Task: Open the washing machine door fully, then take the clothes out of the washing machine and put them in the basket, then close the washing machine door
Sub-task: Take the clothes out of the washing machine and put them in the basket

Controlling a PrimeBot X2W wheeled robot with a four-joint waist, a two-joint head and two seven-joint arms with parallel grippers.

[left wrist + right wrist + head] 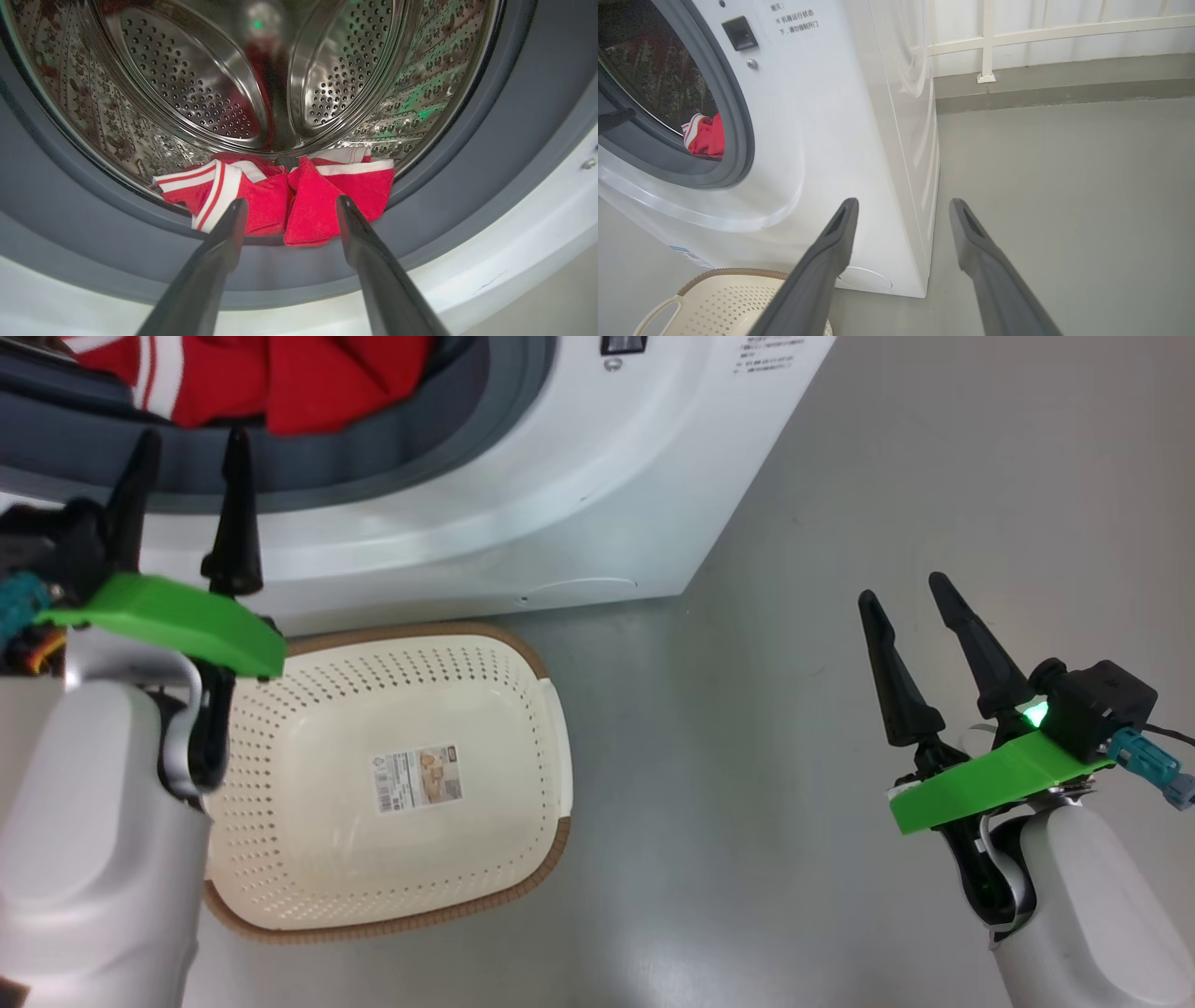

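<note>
where left wrist looks, clothes [299, 205] overhang gasket [472, 186].

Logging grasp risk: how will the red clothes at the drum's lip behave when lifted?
Likely floppy: the clothes lie crumpled, one fold drooping over the grey gasket. Probably light, as the fabric looks thin. A pinch by the open left gripper may lift one piece and leave another.
</note>
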